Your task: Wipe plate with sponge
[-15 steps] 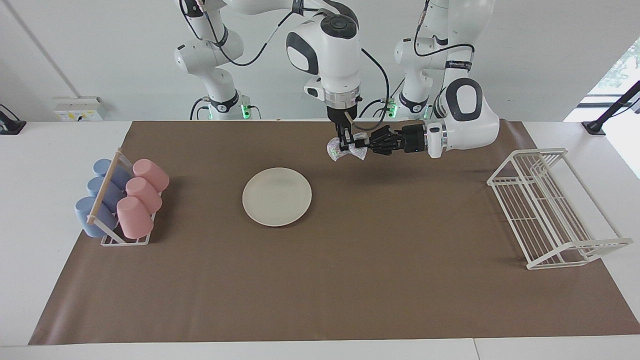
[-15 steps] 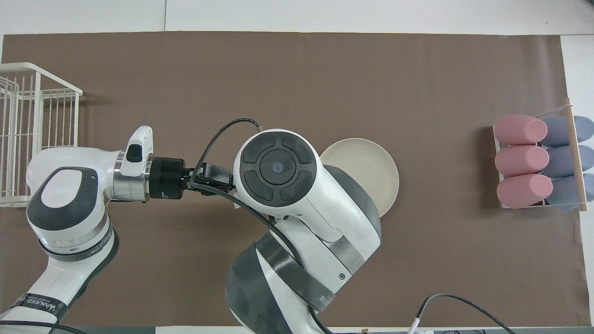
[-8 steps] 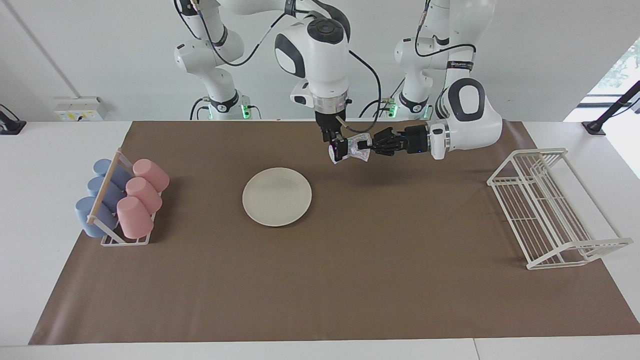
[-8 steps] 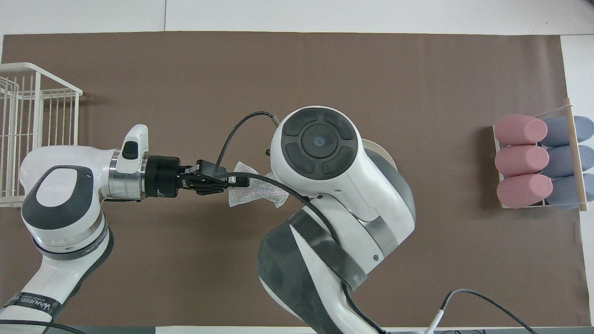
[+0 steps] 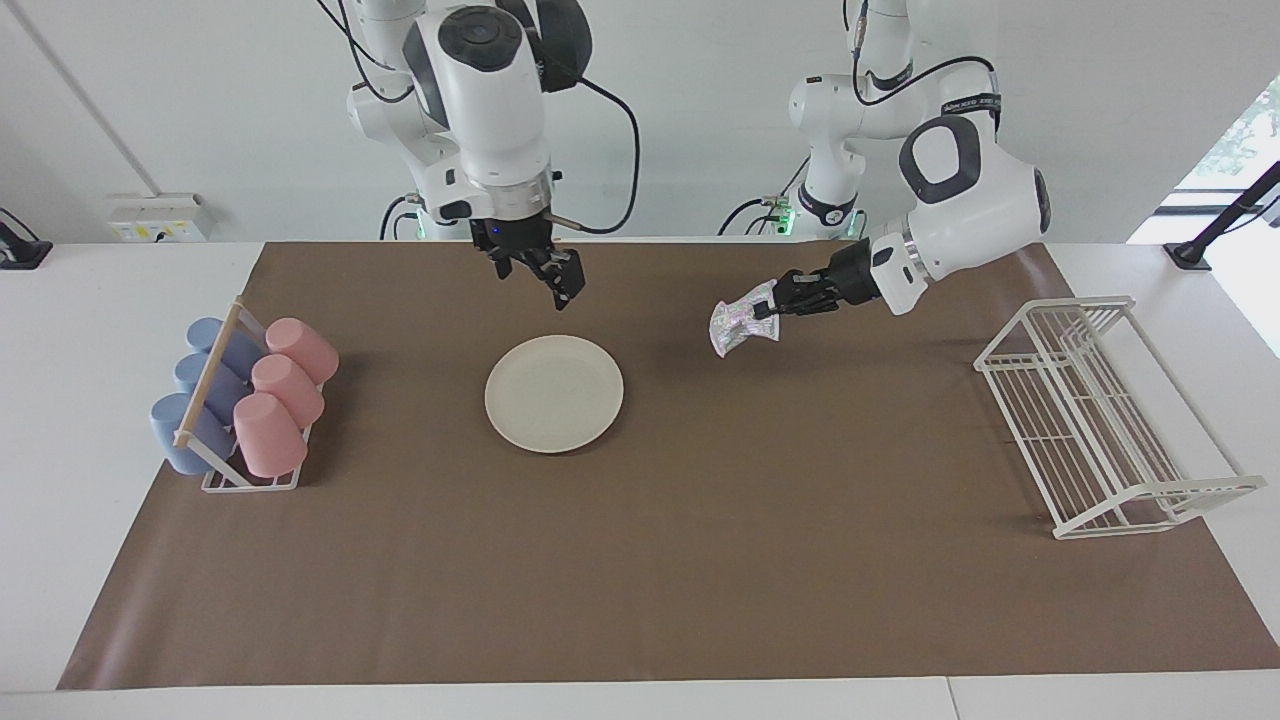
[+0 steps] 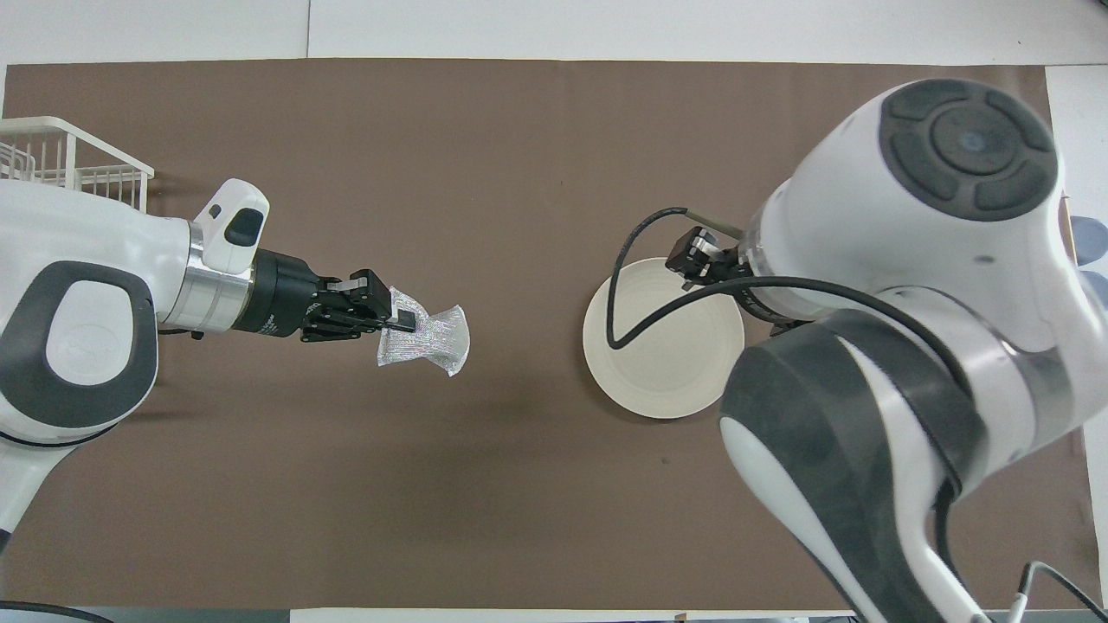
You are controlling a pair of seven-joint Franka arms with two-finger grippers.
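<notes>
The cream-white plate (image 5: 553, 393) lies flat on the brown mat, also in the overhead view (image 6: 666, 368). My left gripper (image 5: 770, 309) is shut on the silvery glittery sponge (image 5: 738, 326) and holds it in the air over the mat, beside the plate toward the left arm's end. The overhead view shows the same gripper (image 6: 396, 317) and sponge (image 6: 428, 342). My right gripper (image 5: 540, 273) is open and empty, raised near the plate's rim without touching it; it shows partly in the overhead view (image 6: 697, 258).
A rack of pink and blue cups (image 5: 245, 400) stands at the right arm's end of the mat. A white wire rack (image 5: 1100, 420) stands at the left arm's end, also in the overhead view (image 6: 61, 156). The right arm's body hides much of the overhead view.
The right gripper let go of the sponge and swung away toward the right arm's end, near the plate. The left gripper kept the sponge and drew back slightly.
</notes>
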